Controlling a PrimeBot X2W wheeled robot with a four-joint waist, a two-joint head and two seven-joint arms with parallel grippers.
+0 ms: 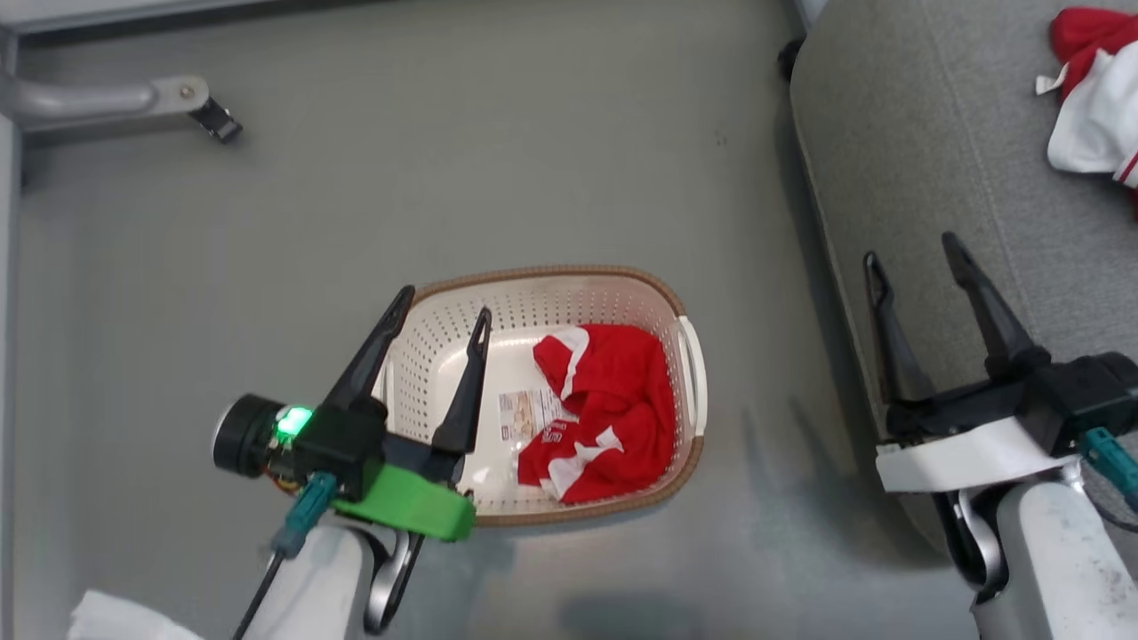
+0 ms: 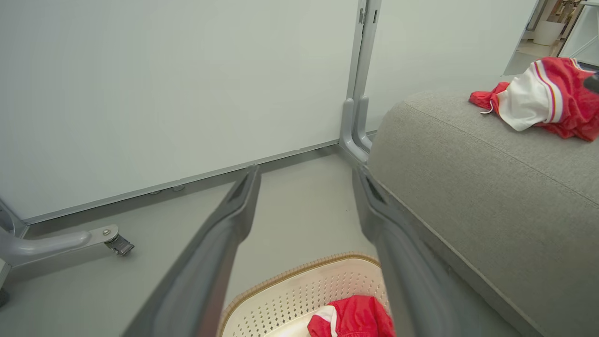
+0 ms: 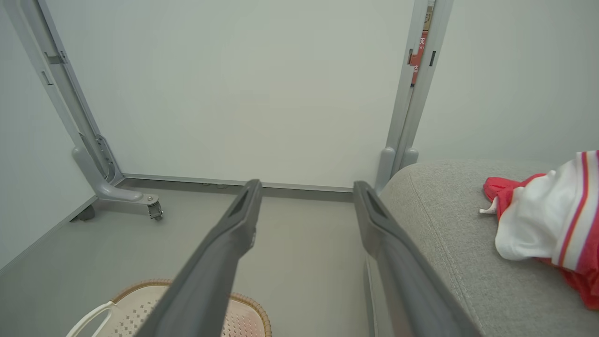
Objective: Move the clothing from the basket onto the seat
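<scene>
A crumpled red garment point(image 1: 609, 409) with white panels and white lettering lies in the basket point(image 1: 533, 289). It is just to the right of the left gripper point(image 1: 446, 300) and a little back from its fingertips. A paper label point(image 1: 526, 413) shows on the basket's bottom between that garment and the gripper's right-hand finger. In the left wrist view the same red fabric peeks in low between the two fingers, closer to the right one.

The left gripper hangs over the left part of the basket. Its long dark fingers are spread wide with nothing between them, and they look clear of the fabric.

A red-and-white garment point(image 1: 1089, 98) is already on the seat point(image 1: 907, 151), ahead of the right gripper point(image 1: 910, 249) and off to its right, well apart from it. The right gripper hovers over the seat's near edge, its fingers wide apart and empty.

I judge the task partly done: one piece is delivered and at least one is left to lift out. Whether anything lies under the red heap cannot be told. What seems to be left is for the left gripper to drop to its right, close on the fabric and carry it across to the seat.

Bare grey floor point(image 1: 444, 160) lies beyond the left gripper's fingertips. A wheeled frame foot point(image 1: 191, 98) stands far off to its left, in front of a pale wall panel point(image 2: 164, 93).
</scene>
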